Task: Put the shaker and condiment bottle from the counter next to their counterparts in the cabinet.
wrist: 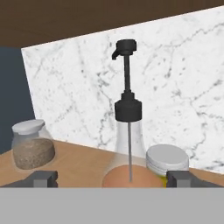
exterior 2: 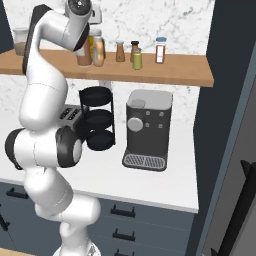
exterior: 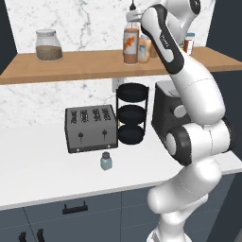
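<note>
Orange-brown sauce fills the condiment bottle (exterior: 131,45), which stands upright on the cabinet (exterior: 85,66) shelf board, its long axis vertical and its dark pour tip at the top, the spout turned to the left in the hand view. It sits just beside the counterparts (exterior 2: 125,52), with the squat yellow jar (wrist: 166,164) close at its right in the hand view. The end effector (wrist: 111,178) is at the bottle's neck level; its two fingertips (wrist: 41,178) stand well apart on either side of the bottle's body, released rather than clamped, with visible gaps between the tips and the glass. A large jar of brown grains (exterior: 48,45) stands farther left along the same shelf, well apart from the bottle.

Down on the counter (exterior: 38,165), the shaker (exterior: 106,161) stands upright, grey cap up, just in front of the toaster (exterior: 90,128). A black three-tier rack (exterior: 132,113) stands to the toaster's right, and a coffee machine (exterior 2: 146,129) beside that.
</note>
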